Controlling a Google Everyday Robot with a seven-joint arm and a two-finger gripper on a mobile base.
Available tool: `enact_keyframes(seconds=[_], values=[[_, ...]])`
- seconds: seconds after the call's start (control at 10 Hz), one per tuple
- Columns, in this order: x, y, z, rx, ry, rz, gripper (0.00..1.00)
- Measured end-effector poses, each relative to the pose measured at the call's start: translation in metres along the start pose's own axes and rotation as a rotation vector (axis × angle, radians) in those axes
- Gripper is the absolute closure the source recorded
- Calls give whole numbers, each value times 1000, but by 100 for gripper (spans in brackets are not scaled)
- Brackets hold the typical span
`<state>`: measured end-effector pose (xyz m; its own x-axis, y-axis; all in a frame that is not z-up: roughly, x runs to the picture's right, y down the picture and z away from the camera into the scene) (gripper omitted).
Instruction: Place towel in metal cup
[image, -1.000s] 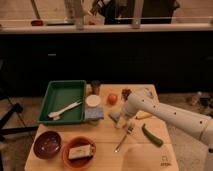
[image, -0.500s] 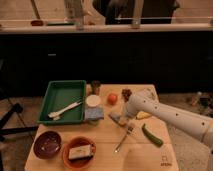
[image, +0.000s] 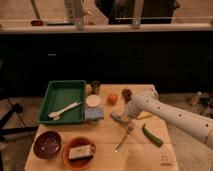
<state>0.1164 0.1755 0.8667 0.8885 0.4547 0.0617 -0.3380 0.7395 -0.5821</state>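
The towel is a blue-grey folded cloth lying on the wooden table, just right of the green tray. The metal cup is small and dark and stands upright at the table's back edge, behind a white round dish. My gripper is low over the table at the end of the white arm, right beside the towel's right edge. I cannot tell whether it touches the towel.
A green tray holds a white utensil. An orange fruit and a brown item sit behind the gripper. A fork, green vegetable, purple bowl and orange bowl lie in front.
The gripper has closed and edged slightly right. Nothing else has moved.
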Motion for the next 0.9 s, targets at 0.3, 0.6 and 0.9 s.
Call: enact_keyframes(seconds=[0.3,0.6,0.9], values=[[-19,-3,-22,27,-24,-36,100],[-35,-17,-47,71,-49,-61,100],[-61,-39,-67,111,-65,-87,100]])
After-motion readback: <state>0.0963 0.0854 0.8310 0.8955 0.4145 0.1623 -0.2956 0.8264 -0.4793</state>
